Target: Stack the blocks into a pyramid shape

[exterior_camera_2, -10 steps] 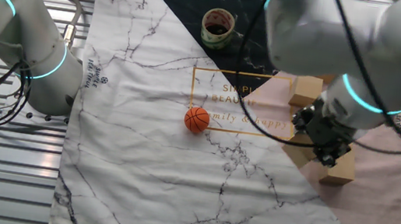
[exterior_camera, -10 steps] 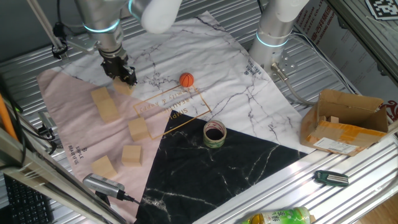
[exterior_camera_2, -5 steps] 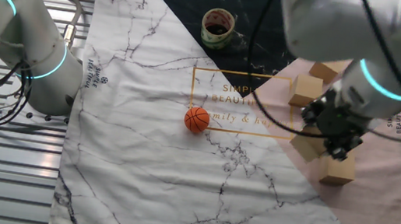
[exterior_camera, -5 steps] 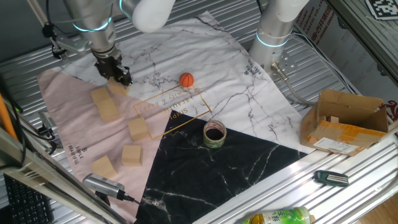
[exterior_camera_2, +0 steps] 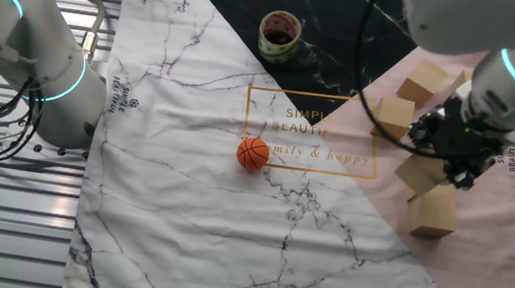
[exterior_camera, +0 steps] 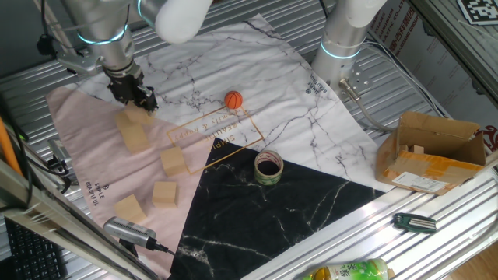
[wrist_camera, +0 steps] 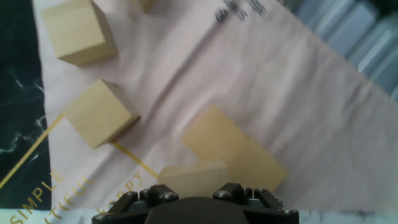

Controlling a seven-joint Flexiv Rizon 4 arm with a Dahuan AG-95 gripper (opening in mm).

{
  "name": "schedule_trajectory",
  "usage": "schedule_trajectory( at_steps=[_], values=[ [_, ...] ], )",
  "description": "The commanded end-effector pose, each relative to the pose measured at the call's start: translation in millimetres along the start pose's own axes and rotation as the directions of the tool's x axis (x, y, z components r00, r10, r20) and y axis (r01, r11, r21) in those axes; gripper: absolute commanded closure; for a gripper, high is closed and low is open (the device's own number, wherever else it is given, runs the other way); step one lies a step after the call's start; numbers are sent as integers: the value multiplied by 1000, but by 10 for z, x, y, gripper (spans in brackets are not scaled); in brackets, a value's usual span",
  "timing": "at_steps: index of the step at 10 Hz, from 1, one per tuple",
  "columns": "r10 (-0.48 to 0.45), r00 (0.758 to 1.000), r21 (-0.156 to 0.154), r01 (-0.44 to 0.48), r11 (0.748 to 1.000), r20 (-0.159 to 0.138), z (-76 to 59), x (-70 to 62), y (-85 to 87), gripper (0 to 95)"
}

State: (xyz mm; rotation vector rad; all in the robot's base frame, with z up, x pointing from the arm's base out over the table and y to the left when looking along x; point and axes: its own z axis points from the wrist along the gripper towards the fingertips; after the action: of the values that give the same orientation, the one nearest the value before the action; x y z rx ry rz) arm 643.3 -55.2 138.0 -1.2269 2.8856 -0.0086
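clamped between gripper (exterior_camera_2: 457,164) fingers, one block (wrist_camera: 191,179) raised above paired blocks (wrist_camera: 231,149); bare pink cloth (wrist_camera: 298,93) beyond them.

The gripper (exterior_camera: 138,99) carries a block (wrist_camera: 191,180) just above a pair of touching blocks (exterior_camera: 132,131) on the pink cloth (exterior_camera: 82,155). Three more blocks (exterior_camera: 172,161) crowd the cloth's near end. The ball (exterior_camera: 233,99) and tape roll (exterior_camera: 268,166) stand well apart.

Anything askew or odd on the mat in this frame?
Nothing looks damaged or spilled. The gripper holds one block above two blocks lying side by side; the other blocks sit loose and skewed on the pink cloth.
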Motion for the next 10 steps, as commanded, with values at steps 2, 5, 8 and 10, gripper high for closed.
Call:
schedule_trajectory(
  at_steps=[2,5,8,10],
  values=[
    [-162,987,-6,162,987,-1,-13,-458,53,950],
    [-237,971,-5,237,971,0,-29,-814,143,950],
    [-329,944,-15,329,944,6,-44,-1104,257,950],
    [-387,921,-35,389,921,41,-26,-1168,285,950]
  ],
)
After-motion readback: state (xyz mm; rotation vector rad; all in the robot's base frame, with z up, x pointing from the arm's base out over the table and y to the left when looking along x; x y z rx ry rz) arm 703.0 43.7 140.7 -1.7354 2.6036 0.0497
